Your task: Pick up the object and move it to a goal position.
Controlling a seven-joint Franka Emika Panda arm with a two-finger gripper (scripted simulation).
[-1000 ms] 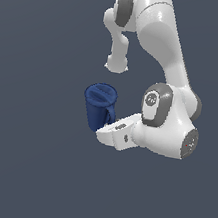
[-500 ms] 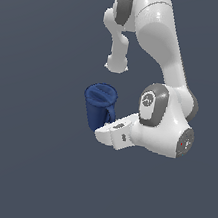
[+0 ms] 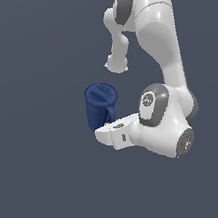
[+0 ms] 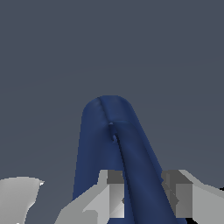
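The dark blue mug (image 3: 99, 105) is upright in the middle of the exterior view, its open rim up and its loop handle turned toward the white hand. My gripper (image 3: 106, 126) is at the mug's handle side, low on its body. In the wrist view the mug (image 4: 105, 144) fills the centre. Its handle ridge runs between the two grey fingers (image 4: 114, 197), and my gripper (image 4: 145, 196) is shut on the handle. The plain grey background does not show whether the mug rests on a surface.
The white arm (image 3: 158, 43) arches above and to the exterior view's right of the mug, with its large wrist joint (image 3: 155, 105) right beside the mug. Everything else is a flat grey-blue background.
The wrist joint has shifted slightly toward the exterior view's left. The mug and the gripper stay in nearly the same place, still held together.
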